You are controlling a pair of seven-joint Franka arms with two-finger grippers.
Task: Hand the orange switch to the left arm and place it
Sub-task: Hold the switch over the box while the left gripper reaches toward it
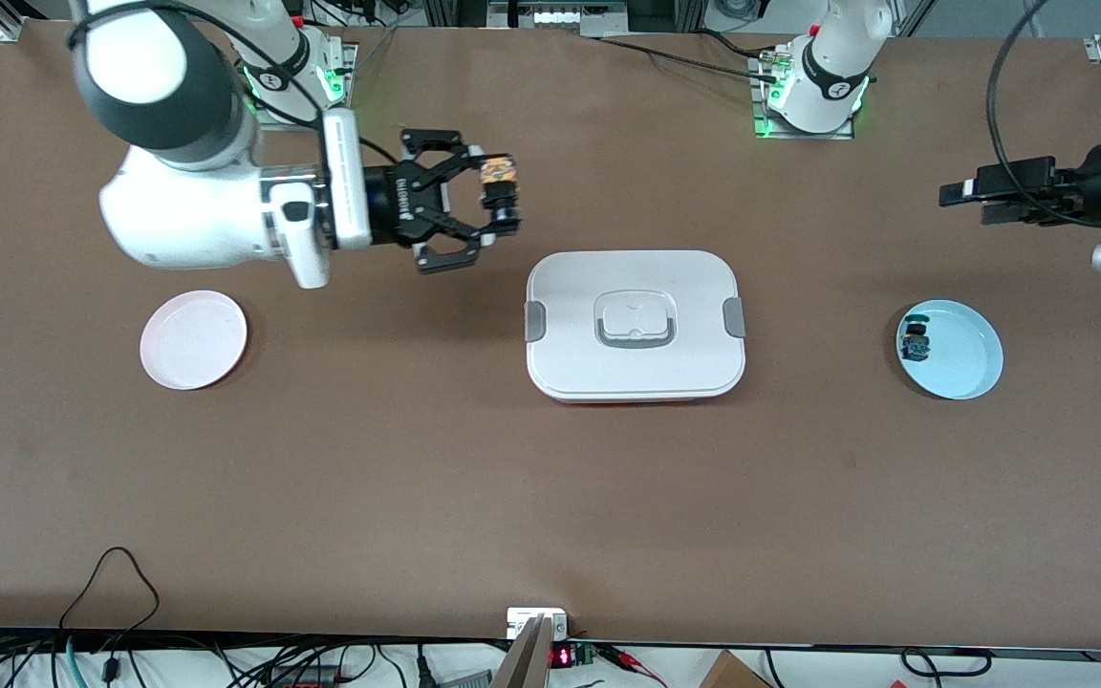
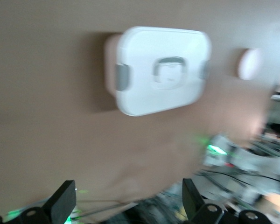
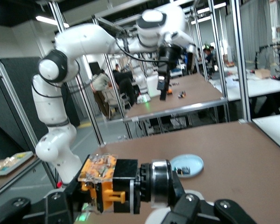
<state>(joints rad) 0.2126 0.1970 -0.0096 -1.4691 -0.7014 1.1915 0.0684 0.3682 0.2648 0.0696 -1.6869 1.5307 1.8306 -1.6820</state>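
Risk lay in the handover: the right gripper [image 1: 501, 198] clenched the orange switch [image 1: 499, 187] above the bench [image 1: 417, 478] beside the box [image 1: 635, 325], while the left gripper [image 2: 126, 205], fingers apparently spread, hung well apart.

White box [image 1: 635, 325], orange-capped black switch [image 1: 499, 190], brown table [image 1: 417, 478].

Arms: two, each ending in one gripper, the right gripper [image 1: 501, 196] and the left gripper [image 1: 966, 196].
Switches: two; one orange switch [image 1: 499, 183] between the right gripper's fingers, one blue-banded switch [image 1: 916, 341] below the left gripper.
Plates: two; one pink plate [image 1: 193, 339] on the worktop [image 1: 550, 497] under the right arm, one blue plate [image 1: 961, 354] carrying the blue-banded switch.
Boxes: one white box [image 1: 635, 325], lying between the two grippers.
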